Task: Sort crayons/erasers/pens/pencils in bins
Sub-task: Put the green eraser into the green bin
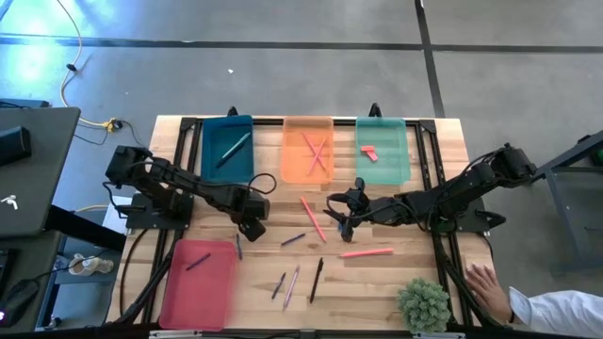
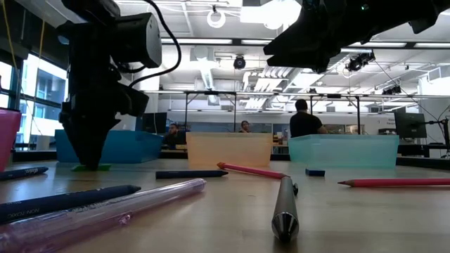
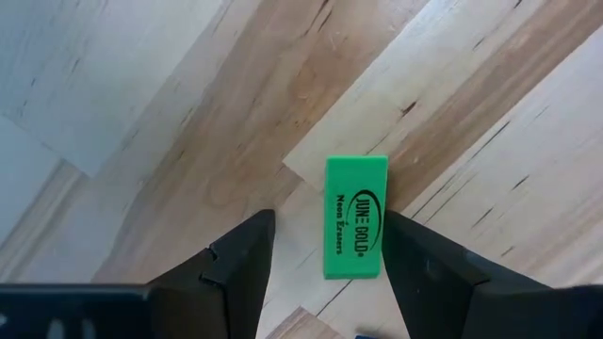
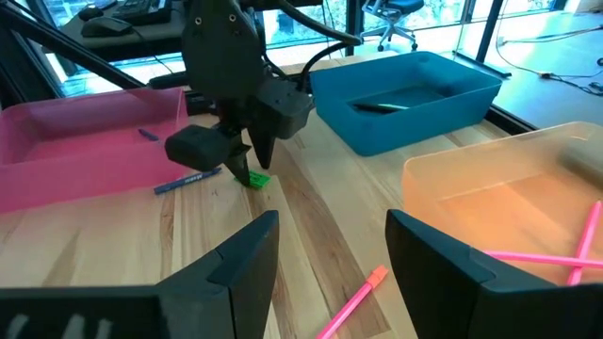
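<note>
A green eraser lies flat on the wooden table, and also shows in the right wrist view. My left gripper points straight down over it, open, one finger on either side of the eraser's long sides, its tips close to the tabletop. My right gripper hangs open above the table's middle, facing the left arm, with nothing between its fingers. At the far edge stand the teal bin, the orange bin and the mint bin. The pink-red bin sits near left.
Loose sticks lie on the table: a pink pencil, a coral one, dark pens and a blue crayon. A small plant and a person's hand are at the near right corner.
</note>
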You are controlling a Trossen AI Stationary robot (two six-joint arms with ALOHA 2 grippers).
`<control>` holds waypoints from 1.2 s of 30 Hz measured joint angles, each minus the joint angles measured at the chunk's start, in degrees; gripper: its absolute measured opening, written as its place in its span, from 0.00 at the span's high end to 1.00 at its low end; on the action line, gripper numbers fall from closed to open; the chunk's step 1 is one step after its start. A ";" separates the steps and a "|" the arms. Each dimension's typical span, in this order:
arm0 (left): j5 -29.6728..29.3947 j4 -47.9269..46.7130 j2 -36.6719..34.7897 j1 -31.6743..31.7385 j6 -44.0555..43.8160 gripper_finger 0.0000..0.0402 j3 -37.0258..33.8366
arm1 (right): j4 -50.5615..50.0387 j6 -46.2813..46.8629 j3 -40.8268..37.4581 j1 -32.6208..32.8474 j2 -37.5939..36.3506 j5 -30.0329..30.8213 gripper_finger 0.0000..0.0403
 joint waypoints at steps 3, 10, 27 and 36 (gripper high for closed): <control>-0.77 -0.04 0.45 -0.79 -0.55 0.57 0.09 | -0.01 0.00 0.00 0.00 0.00 -0.01 0.53; -2.64 0.30 0.58 -2.51 -0.89 0.69 0.05 | 0.01 -0.12 0.00 -0.77 0.00 0.01 0.53; -3.23 -0.37 1.04 -3.19 7.61 0.87 2.05 | 0.01 0.43 0.00 -2.60 0.00 0.00 0.53; -3.24 -0.27 0.74 -3.19 11.65 0.87 2.36 | -0.41 0.42 0.00 -2.62 0.00 -0.01 0.53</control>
